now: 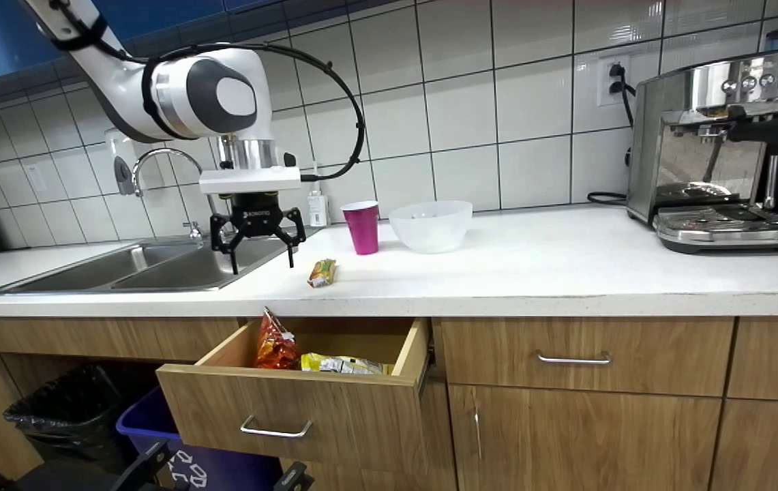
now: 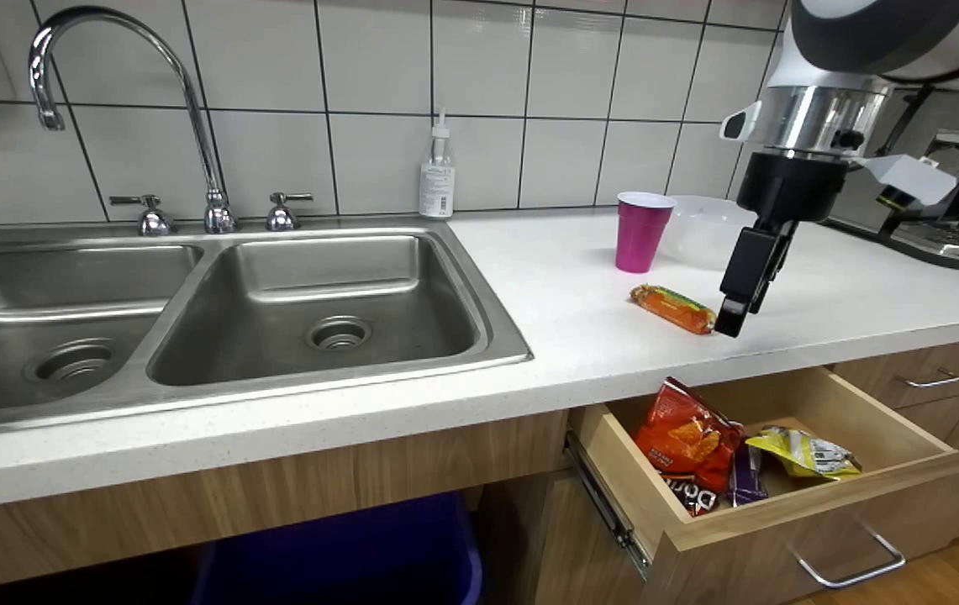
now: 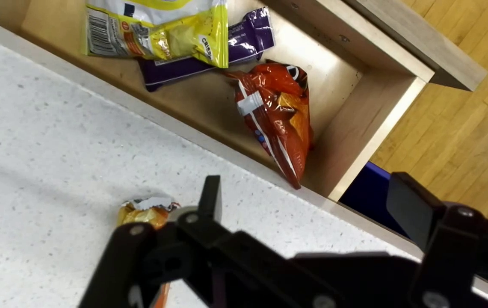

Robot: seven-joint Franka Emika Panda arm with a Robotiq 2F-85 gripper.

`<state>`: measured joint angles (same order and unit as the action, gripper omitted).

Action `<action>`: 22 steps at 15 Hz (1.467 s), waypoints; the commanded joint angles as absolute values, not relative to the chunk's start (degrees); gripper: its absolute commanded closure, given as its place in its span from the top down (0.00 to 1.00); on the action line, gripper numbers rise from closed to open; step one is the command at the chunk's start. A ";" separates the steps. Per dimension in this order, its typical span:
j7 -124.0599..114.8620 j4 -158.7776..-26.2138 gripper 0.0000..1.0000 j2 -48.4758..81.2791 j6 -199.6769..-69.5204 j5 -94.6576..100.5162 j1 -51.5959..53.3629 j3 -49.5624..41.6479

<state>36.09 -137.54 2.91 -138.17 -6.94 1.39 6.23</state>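
Sitting leftmost, the sink point(image 1: 177, 273): it is lying sunk into the counter point(image 1: 566, 266);
Gripper point(image 1: 263, 269): it is hanging in the air; in the wrist view its fingers point(image 3: 412, 205) are standing wide apart, pinching nothing;
Red bag point(image 1: 276, 344): it is poking up from the open drawer point(image 1: 348, 409), left of a yellow bag point(image 1: 344, 365);
Snack bar point(image 1: 322, 273): it is lying on the counter, near the fingers but apart from them; it is probably weighing little, its wrapper is looking slick, its inside is seeming firm yet breakable; a gentle pinch across the narrow middle is looking safest;
Cup point(image 1: 361, 228): it is standing behind the snack bar, with the bowl point(image 1: 431, 228) near it;
Coffee machine point(image 1: 702, 167): it is standing well apart, at right
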 commanded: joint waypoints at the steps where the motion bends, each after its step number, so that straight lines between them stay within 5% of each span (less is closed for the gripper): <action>1: 35.95 -137.46 1.00 2.90 -138.03 -6.96 1.96 5.71; 22: 18.81 -145.96 1.00 -7.09 -135.72 -6.08 2.71 5.16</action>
<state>23.07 -142.95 -2.73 -137.68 -7.91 1.82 6.13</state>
